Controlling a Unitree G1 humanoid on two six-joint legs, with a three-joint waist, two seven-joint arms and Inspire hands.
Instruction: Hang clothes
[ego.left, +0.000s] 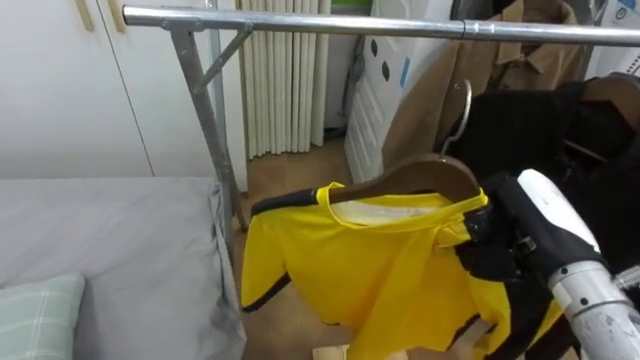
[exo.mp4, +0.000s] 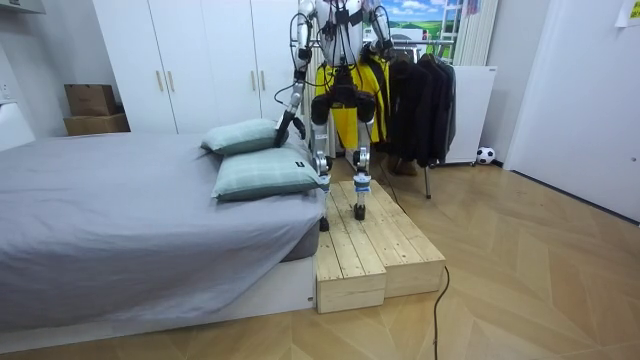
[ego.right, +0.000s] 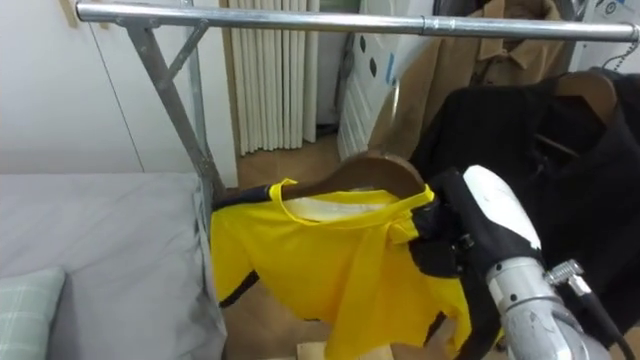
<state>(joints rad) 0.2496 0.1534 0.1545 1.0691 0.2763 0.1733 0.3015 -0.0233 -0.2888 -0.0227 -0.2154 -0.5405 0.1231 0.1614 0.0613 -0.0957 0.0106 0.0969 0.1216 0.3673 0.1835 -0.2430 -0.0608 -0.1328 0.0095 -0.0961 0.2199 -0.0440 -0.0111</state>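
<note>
1. Our right hand (ego.left: 492, 243) has its fingers closed on the cloth-covered end of the curved brown wooden hanger (ego.left: 420, 175). It holds the slick yellow shirt (ego.left: 370, 260) below the smooth steel rail (ego.left: 330, 22).
2. We judge the thin wire hook (ego.left: 465, 105) could miss the rail, or snag the soft black coats (ego.left: 530, 130) just beside it.
3. If the hanger tilts, the loose shirt may slide off.
4. Our left hand (exo.mp4: 287, 124) hangs by the checked pillows (exo.mp4: 262, 172).

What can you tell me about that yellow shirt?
The shirt is bright yellow, thin smooth-looking fabric, with dark trim along its sleeve edge. It hangs rumpled on a brown wooden hanger whose metal hook sits below the rail, not on it. The right hand grips the hanger at the shirt's shoulder. Dark coats hang beside it.
</note>
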